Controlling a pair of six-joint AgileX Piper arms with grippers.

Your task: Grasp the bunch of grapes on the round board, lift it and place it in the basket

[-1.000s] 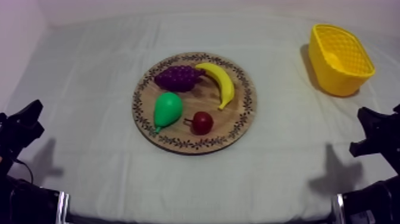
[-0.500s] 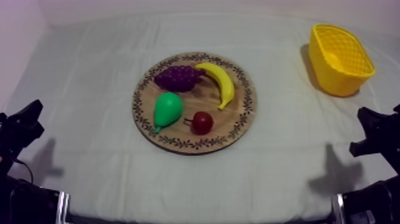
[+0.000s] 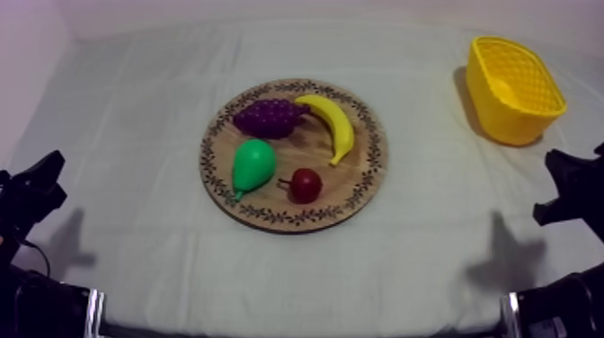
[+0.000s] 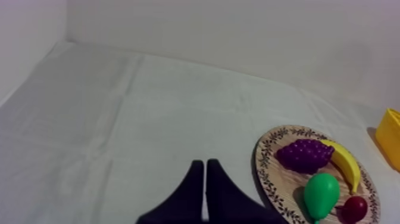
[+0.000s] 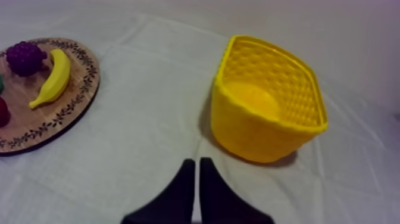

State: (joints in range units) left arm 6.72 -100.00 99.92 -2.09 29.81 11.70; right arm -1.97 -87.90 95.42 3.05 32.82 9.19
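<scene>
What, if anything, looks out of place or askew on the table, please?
Nothing stands out. The bunch of grapes, banana, pear and small red fruit all lie on the wooden board, and the yellow basket stands upright, apart from it.

Purple grapes lie on their side on the round wooden board, in its far left part. The yellow basket stands upright, well apart from the board, beyond it on my right.
</scene>
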